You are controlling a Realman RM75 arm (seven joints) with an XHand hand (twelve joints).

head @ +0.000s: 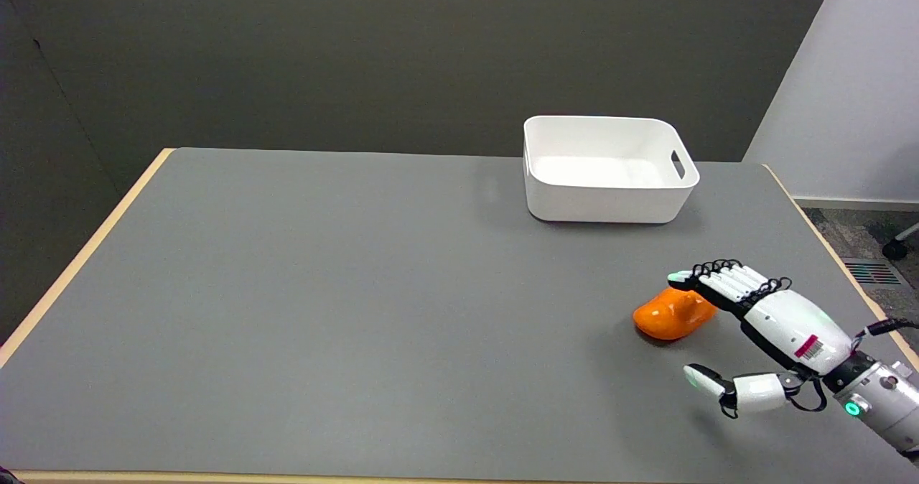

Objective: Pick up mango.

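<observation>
I see the mango (pixel 671 317) as a glossy, bright orange piece, rounded and a little elongated, with a shallow dip along its top. It lies flat on the grey table (pixel 344 290), in the right part of it, nearer the right edge than the middle and about halfway between the far and near edges. Its long axis runs roughly left to right. Its right end is partly hidden from my camera, so I can't tell that end's shape.

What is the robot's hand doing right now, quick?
Right hand: open, holding nothing, fingers spread beside the glossy orange mango.
</observation>
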